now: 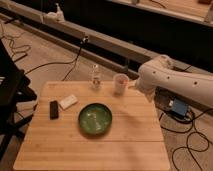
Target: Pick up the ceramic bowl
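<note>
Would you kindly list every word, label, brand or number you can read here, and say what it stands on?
None can be read.
The ceramic bowl, cup, small bottle, black block and white block show no legible marks.
The gripper, just right of the cup at the table's far edge, shows no text either.

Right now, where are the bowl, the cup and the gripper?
bowl [95,118], camera view, its pale centre.
cup [120,84], camera view, its side wall.
gripper [136,89], camera view, its tip, just right of the cup.
</note>
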Controlling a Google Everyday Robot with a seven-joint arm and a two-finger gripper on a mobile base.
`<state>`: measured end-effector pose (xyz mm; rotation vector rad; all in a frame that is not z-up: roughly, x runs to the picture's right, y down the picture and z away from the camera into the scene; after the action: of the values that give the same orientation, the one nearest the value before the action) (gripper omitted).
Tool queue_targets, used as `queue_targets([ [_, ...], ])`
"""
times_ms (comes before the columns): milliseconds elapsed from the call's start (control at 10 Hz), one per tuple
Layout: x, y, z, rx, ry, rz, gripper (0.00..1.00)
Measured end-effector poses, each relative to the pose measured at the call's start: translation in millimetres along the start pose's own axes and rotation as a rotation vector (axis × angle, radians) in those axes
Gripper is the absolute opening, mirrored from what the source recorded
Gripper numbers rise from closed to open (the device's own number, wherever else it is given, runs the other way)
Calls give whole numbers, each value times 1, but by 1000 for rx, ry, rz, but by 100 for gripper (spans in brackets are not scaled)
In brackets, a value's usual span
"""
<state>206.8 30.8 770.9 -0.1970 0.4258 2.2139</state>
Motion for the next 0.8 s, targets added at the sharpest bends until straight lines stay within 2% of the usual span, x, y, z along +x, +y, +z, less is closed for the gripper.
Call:
queue_targets([
  [200,13,7,8,-22,28,-8,76],
  [300,25,13,16,-39,58,-16,76],
  [600,69,33,39,-89,174,-61,76],
  [700,78,37,43,-96,197,-76,76],
  [800,96,43,51,-106,241,-105,76],
])
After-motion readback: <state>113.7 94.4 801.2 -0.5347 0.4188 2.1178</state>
